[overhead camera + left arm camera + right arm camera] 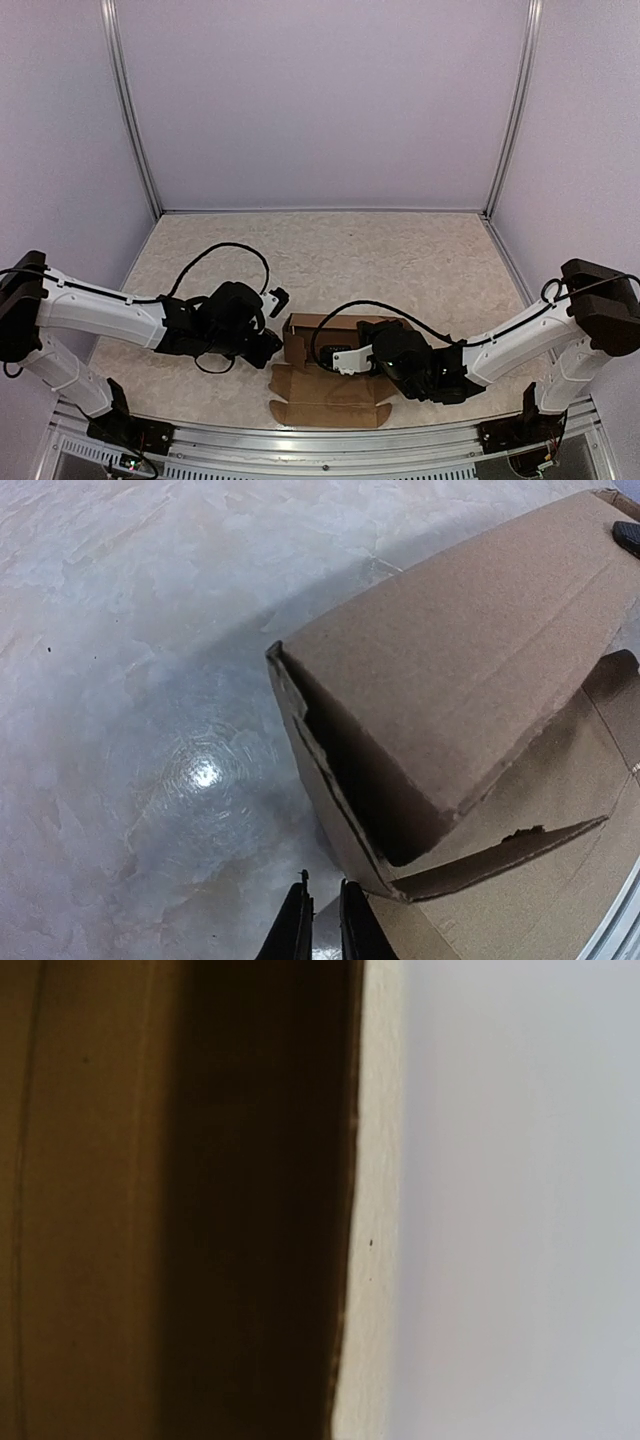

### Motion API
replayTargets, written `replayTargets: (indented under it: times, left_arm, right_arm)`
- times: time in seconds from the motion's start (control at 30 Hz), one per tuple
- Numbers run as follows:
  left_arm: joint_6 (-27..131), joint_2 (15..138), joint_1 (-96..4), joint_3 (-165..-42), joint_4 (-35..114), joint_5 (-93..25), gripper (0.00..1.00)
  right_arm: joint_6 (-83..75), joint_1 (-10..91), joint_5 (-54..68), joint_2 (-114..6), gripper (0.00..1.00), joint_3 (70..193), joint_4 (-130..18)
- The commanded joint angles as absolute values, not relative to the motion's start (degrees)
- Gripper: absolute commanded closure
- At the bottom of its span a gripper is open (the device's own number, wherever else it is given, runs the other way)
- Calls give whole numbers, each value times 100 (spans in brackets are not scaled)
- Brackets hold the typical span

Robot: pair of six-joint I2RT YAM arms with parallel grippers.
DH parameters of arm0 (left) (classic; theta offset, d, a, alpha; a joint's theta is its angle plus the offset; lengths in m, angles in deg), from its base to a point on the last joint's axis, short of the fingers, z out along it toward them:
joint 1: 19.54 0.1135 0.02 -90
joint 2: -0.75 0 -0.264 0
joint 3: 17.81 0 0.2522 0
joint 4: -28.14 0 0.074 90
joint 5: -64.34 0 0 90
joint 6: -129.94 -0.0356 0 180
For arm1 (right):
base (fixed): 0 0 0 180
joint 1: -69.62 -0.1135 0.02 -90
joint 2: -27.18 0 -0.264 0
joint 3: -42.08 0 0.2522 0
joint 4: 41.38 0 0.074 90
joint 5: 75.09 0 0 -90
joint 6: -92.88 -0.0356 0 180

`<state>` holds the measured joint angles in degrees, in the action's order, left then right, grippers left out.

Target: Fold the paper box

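Note:
The paper box is plain brown cardboard lying near the table's front edge, between the two arms. Its far part stands raised as walls, and a flat flap with tabs lies toward me. In the left wrist view the box shows a folded corner with a dark hollow under it. My left gripper is just left of that corner, its fingers almost together with nothing between them. My right gripper reaches into the raised part from the right. The right wrist view shows close cardboard beside a pale surface; the fingers are hidden.
The marbled table stretches away behind the box toward the pale walls. An aluminium rail runs along the front edge by the arm bases. Black cables loop over the table above each arm.

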<state>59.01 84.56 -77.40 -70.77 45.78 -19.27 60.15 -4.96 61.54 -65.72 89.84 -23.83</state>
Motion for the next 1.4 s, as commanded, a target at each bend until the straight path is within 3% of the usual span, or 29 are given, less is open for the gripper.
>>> replayTargets:
  times: [0.0, 0.23, 0.5, 0.9, 1.2, 1.37]
  left_arm:
    - [5877, 8325, -7881, -7042, 4443, -2053, 90]
    - [5766, 8397, -7921, -7095, 4467, -2160, 87]
    - [5725, 8489, -7919, -7161, 4410, -2074, 75]
    - [5841, 8738, -7935, -7107, 4018, -1967, 64]
    - [6025, 8776, -8076, -6986, 3817, -1647, 63]
    - [6074, 8882, -8180, -6992, 3793, -1205, 68]
  right_arm:
    - [5880, -587, 6225, -6623, 100, 9011, -2587]
    - [5858, -630, 6278, -6728, 100, 9080, -2575]
    - [5850, -681, 6285, -6842, 100, 9134, -2564]
    - [5848, -899, 6542, -6998, 100, 9237, -2657]
    - [5701, -1176, 6955, -7230, 100, 9401, -2666]
    - [5572, -1301, 7314, -7441, 100, 9560, -2742]
